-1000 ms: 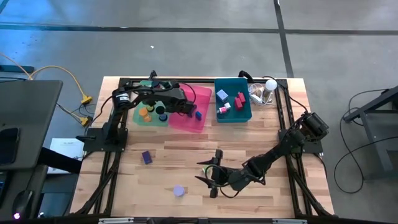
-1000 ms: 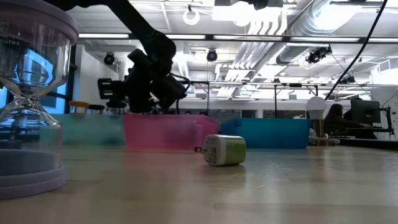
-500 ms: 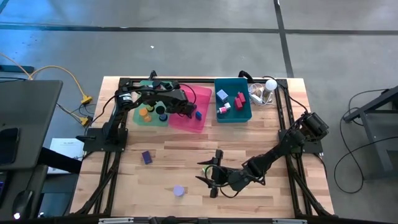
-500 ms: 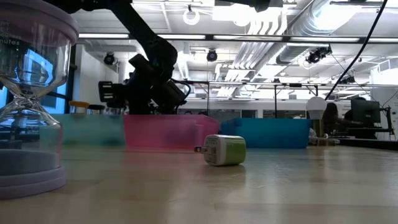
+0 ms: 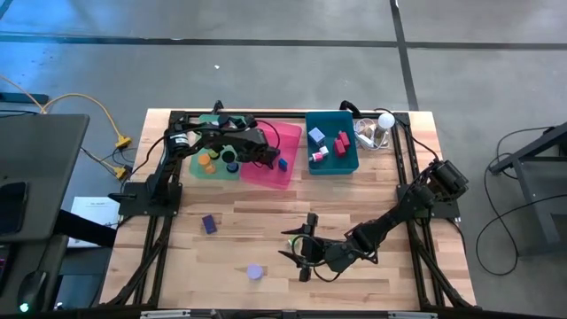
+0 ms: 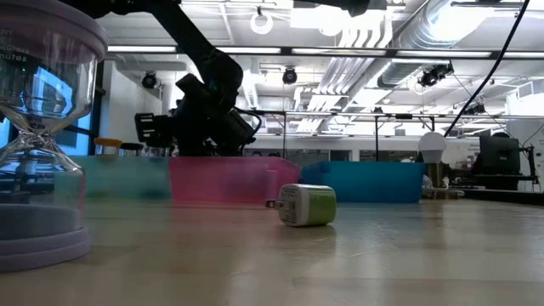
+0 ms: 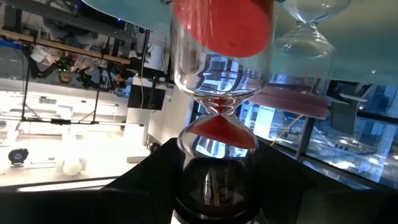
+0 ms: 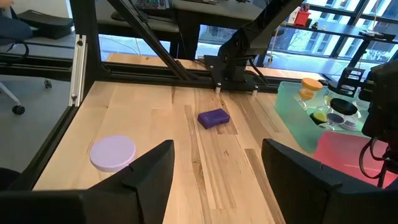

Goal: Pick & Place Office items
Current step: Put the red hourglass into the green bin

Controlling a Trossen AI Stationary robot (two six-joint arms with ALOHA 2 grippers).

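Observation:
My left gripper (image 5: 268, 152) hangs over the green bin at the far left, shut on a clear hourglass with red sand (image 7: 217, 93). My right gripper (image 5: 303, 245) hovers open above the table's near middle, with nothing between its fingers in the right wrist view (image 8: 214, 158). A purple block (image 5: 209, 224) and a lavender-capped hourglass (image 5: 255, 272) rest on the wood to its left. A white-and-green charger (image 6: 306, 205) lies on the table. The green bin (image 5: 197, 168) holds orange and black discs. The teal bin (image 5: 347, 164) holds red, pink and blue blocks. My left gripper has the hourglass by its dark end cap (image 7: 214, 190), with one dark finger (image 7: 146, 186) on either side. The glass bulbs, with red sand in the far one (image 7: 224, 25), stick out ahead, along the fingers. The gripper comes in about level above the green bin.
A white ball-topped clear gadget (image 5: 381, 124) stands at the far right corner. A blue piece (image 5: 283, 163) lies in the pink bin. A lavender-capped hourglass (image 6: 38, 144) stands close at the left of the low view. Bare wood lies between the bins and my right gripper.

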